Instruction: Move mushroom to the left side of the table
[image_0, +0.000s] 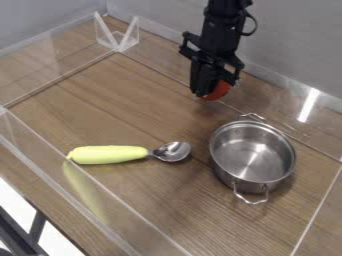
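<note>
The black gripper (210, 90) points straight down over the back middle of the table (120, 105). Its fingers are closed around the mushroom (215, 92), of which a reddish-brown rounded bit shows between and below the fingertips. The mushroom hangs a little above the wood, lifted off it. Most of it is hidden by the fingers.
A steel pot (253, 152) stands to the right front of the gripper. A spoon with a yellow handle (127, 154) lies in front, near the middle. Low clear acrylic walls (54, 60) edge the tabletop, and a clear stand (118, 38) sits at the back left.
</note>
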